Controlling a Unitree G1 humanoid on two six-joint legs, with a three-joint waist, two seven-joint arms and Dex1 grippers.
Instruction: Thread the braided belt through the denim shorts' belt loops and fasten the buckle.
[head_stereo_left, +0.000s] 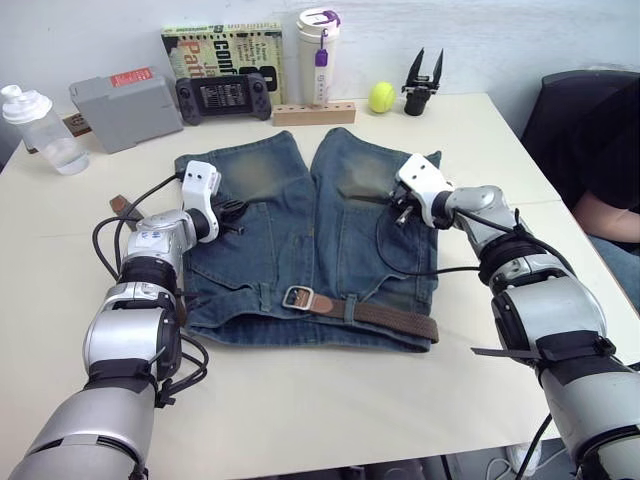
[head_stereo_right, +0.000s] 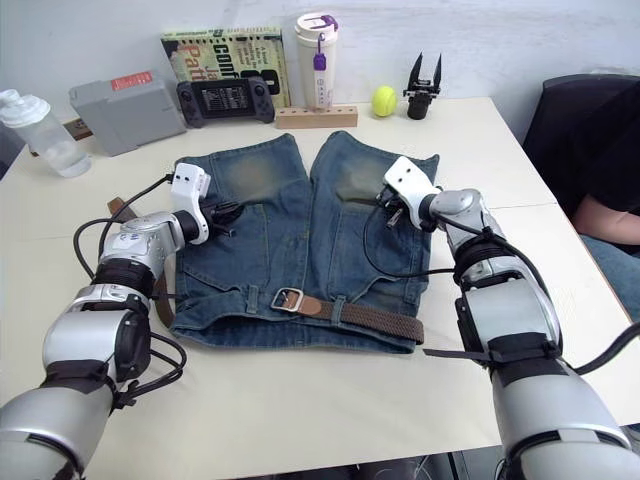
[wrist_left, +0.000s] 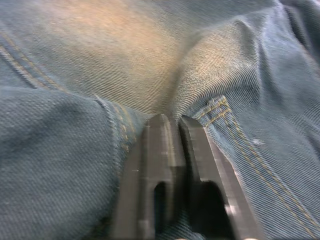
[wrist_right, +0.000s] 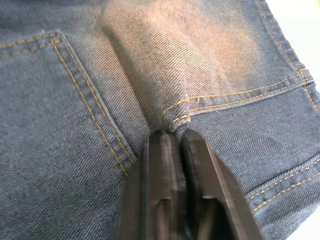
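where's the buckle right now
In the left eye view, the buckle lies on the shorts' waistband near the middle, at the table's near side.

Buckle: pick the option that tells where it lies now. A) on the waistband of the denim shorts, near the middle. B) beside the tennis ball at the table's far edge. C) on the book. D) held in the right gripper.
A: the buckle lies on the waistband of the denim shorts, tan tab and braided belt running toward the robot's right.

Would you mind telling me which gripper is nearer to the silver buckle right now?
Left, though only slightly. The left gripper pinches the denim shorts above and to the left of the buckle; the right gripper pinches the other leg, a bit farther off, up and to the right.
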